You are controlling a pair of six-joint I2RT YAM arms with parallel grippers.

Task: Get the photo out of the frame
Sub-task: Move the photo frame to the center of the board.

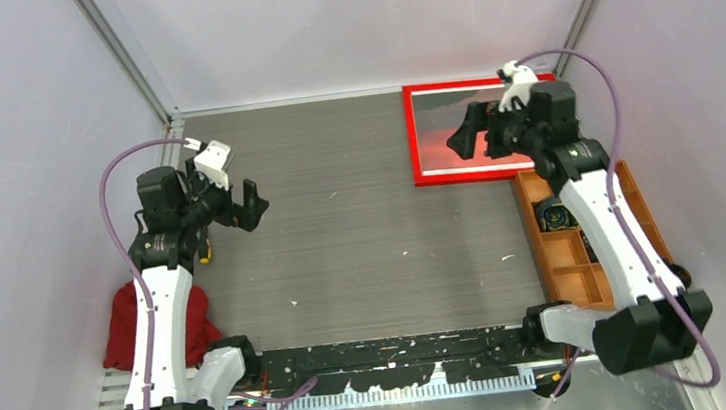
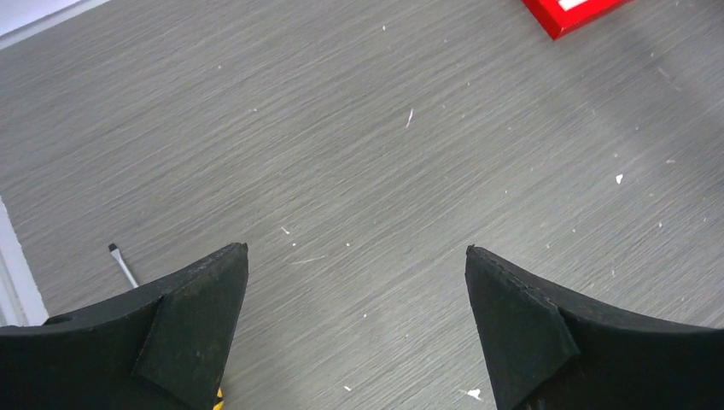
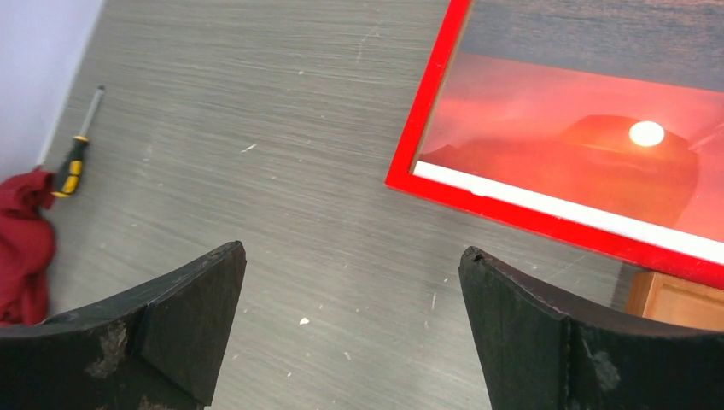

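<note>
Both grippers, the left gripper (image 2: 357, 329) and the right gripper (image 3: 352, 329), are spread open above the table (image 2: 341, 128), the right near the frame (image 3: 421, 111) holding the photo (image 3: 580, 145).

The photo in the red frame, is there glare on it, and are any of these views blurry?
Top external: soft, even light; the photo reads grey in its upper part, sheen or print I cannot tell. Right wrist: sharp, the sun blown out white, no hard glare spot. Left wrist: the table grain is crisp, with a faint soft shadow beside the frame corner.
</note>
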